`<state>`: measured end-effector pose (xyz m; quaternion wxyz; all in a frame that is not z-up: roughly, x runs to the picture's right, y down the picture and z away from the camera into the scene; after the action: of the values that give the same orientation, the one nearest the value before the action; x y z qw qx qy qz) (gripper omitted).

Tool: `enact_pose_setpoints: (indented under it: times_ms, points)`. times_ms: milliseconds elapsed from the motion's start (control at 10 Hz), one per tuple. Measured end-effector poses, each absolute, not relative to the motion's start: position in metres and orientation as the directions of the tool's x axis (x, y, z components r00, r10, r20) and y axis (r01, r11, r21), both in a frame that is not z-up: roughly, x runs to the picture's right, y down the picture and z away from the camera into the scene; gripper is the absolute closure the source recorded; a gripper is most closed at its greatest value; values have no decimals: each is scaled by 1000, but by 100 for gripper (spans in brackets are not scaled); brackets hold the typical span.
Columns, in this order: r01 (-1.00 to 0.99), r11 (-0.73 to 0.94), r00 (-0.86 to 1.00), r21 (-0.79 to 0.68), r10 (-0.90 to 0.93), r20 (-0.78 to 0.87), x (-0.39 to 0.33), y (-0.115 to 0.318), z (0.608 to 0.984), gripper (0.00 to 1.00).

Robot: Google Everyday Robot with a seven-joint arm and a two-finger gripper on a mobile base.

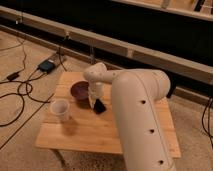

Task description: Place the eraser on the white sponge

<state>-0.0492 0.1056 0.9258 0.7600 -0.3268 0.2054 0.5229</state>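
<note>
Gripper (94, 101) is low over the table (90, 134), beside the bowl (79, 90), at the eraser (100, 106); its grip state cannot be told.

A wooden tabletop (85, 134) is partly covered by a large white arm (140, 115). The hand (95, 103) is lowered over the tabletop's middle, just beside a dark purple bowl (79, 91). The black eraser (100, 106) is seen at the hand's tip. A white cup (60, 109) is set apart from the bowl, nearer the camera.
</note>
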Motion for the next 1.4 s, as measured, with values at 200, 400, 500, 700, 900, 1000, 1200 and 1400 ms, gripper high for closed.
enact_pose_setpoints:
  times_ms: [200, 400, 500, 700, 900, 1000, 1200, 1400]
  points:
    - [-934, 231, 356, -273, 672, -649, -45, 99, 915, 91]
    - [-936, 237, 350, -259, 683, -641, -39, 88, 899, 100]
    - [-938, 244, 347, -247, 688, -637, -34, 82, 888, 100]
    - [-950, 243, 311, -194, 705, -638, -13, 72, 867, 100]
    - [-971, 205, 237, -125, 727, -644, 16, 70, 852, 100]
    - [-976, 192, 213, -104, 732, -647, 25, 70, 847, 100]
    - [-993, 118, 107, -27, 749, -654, 59, 77, 837, 100]
    - [-998, 65, 33, 23, 749, -662, 83, 88, 836, 100]
